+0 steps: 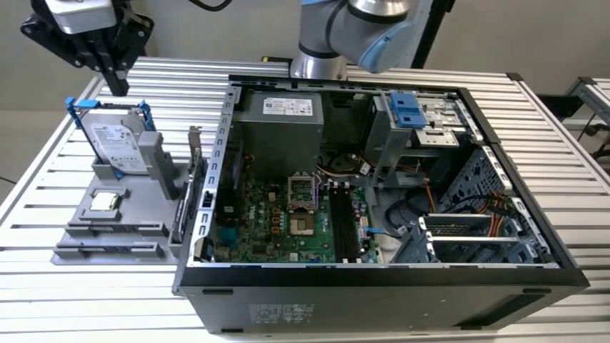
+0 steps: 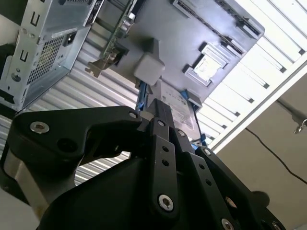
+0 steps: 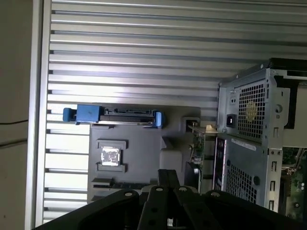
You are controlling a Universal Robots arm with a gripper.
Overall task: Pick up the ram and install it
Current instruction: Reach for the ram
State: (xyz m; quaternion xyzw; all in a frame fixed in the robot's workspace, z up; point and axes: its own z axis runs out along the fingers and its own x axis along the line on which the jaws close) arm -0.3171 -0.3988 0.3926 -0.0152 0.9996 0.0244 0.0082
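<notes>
- The gripper (image 1: 118, 87) hangs in the air at the exterior view's left, over the far end of the grey holder (image 1: 143, 207) and near the top edge of the hard drive (image 1: 116, 143).
- Its fingers (image 3: 168, 178) are pressed together with no visible gap, and nothing is held between them.
- The ram (image 3: 125, 185) lies as a thin dark strip in a long slot of the holder. It is on the opposite side of the square chip (image 1: 103, 202) from the hard drive, and nothing touches it.
- The hard drive stands upright on edge in its blue frame at the holder's far end, and the chip sits flat in a pocket just in front of it.
- An expansion card (image 1: 194, 179) with a metal bracket stands on edge between the holder and the open computer case (image 1: 381, 282).
- The case lies on its side on the slatted metal surface (image 1: 543, 150), with the green motherboard (image 1: 271, 221) exposed.
- The motherboard's long black slots (image 1: 343, 218) run side by side beside the processor socket. I cannot tell whether any of them holds a stick.
- The arm's base (image 1: 319, 64) rises behind the case.
</notes>
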